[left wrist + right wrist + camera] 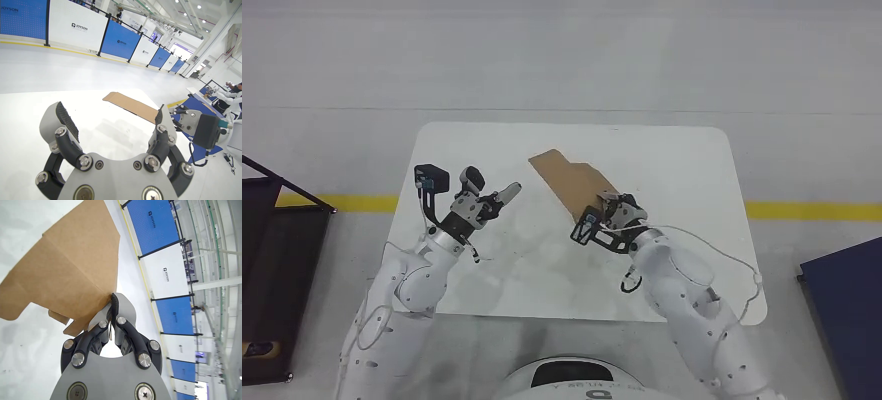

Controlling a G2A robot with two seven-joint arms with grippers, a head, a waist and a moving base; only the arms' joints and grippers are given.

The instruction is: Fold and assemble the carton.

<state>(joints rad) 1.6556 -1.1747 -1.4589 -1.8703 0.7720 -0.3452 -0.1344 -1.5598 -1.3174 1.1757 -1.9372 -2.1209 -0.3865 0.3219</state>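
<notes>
We saw the carton [570,178] as a flat brown cardboard blank, not yet folded into a box, over the middle of the white table [682,170]. Our right claw [111,308] was clamped on its near corner. Our left claw [111,112] hovered above the table with its fingers spread wide, near the carton's left side but apart from it. We could not tell whether the carton's far end rested on the table.
</notes>
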